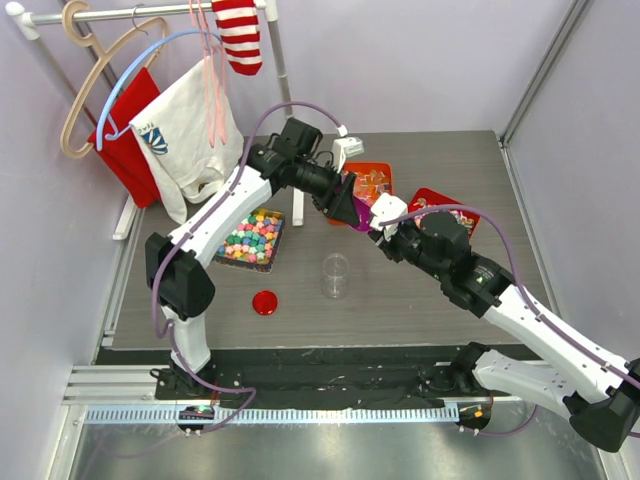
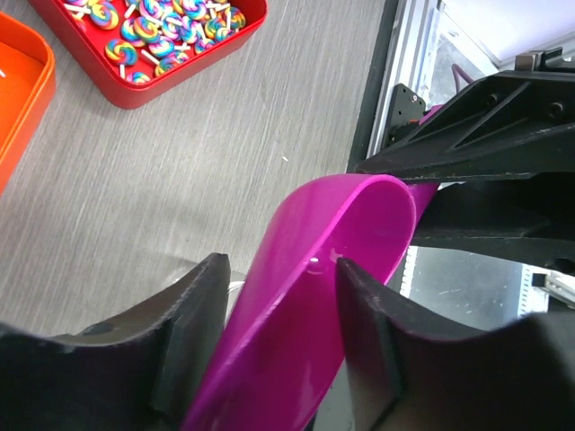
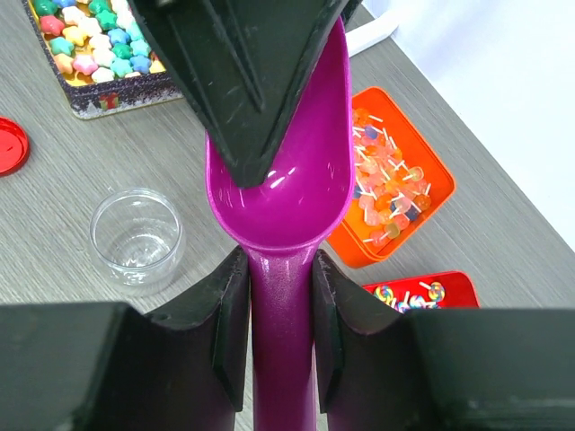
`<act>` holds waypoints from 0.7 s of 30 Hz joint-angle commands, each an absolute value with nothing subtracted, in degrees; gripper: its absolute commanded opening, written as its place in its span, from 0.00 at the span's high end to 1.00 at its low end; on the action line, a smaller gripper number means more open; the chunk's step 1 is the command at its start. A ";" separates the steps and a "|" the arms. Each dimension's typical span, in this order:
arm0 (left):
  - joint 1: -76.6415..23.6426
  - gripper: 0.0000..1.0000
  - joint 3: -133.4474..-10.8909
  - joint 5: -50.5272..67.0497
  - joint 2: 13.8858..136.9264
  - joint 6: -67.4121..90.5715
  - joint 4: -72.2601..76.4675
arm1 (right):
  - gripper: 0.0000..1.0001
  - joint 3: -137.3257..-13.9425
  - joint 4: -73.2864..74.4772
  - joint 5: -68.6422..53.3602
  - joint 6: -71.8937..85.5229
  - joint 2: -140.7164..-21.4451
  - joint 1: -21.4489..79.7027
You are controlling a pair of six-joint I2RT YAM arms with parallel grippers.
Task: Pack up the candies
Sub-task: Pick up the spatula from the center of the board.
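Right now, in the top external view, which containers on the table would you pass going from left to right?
From the left: dark tin holding the candies → clear jar → orange tin → red tin.

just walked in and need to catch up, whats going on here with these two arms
Both arms are at one magenta scoop above the table: the right tool is clamped on its handle, the left tool is letting go of its bowl, likely a hand-over. The scoop is empty. The clear jar stands empty, a red lid beside it, and the candies lie in their tin, so nothing is packed yet.
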State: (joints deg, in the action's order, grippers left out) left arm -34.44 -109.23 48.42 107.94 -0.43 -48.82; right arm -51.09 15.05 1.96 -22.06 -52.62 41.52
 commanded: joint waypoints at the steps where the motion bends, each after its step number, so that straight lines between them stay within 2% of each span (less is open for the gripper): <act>1: -34.89 0.38 -109.95 47.73 106.79 -0.79 -49.48 | 0.99 -51.60 8.26 4.48 -21.36 -51.24 41.13; 4: -34.28 0.33 -109.25 47.55 105.30 -0.70 -49.05 | 0.99 -50.37 7.91 5.18 -21.88 -50.72 41.05; 11: -32.96 0.31 -106.00 46.32 103.80 -0.35 -47.37 | 0.99 -53.34 9.84 2.29 -20.66 -50.62 40.34; 18: -32.96 0.33 -105.21 46.14 103.62 -0.35 -47.02 | 0.99 -56.25 13.27 -4.04 -19.34 -50.71 39.73; 21: -32.96 0.37 -105.12 46.58 103.80 -0.26 -47.02 | 0.99 -56.08 13.27 -4.74 -19.34 -50.97 39.64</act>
State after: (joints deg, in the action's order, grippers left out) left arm -33.30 -105.62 46.54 106.00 -0.19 -46.94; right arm -52.53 17.17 -3.42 -20.64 -52.31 40.32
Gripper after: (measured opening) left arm 0.662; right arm 0.333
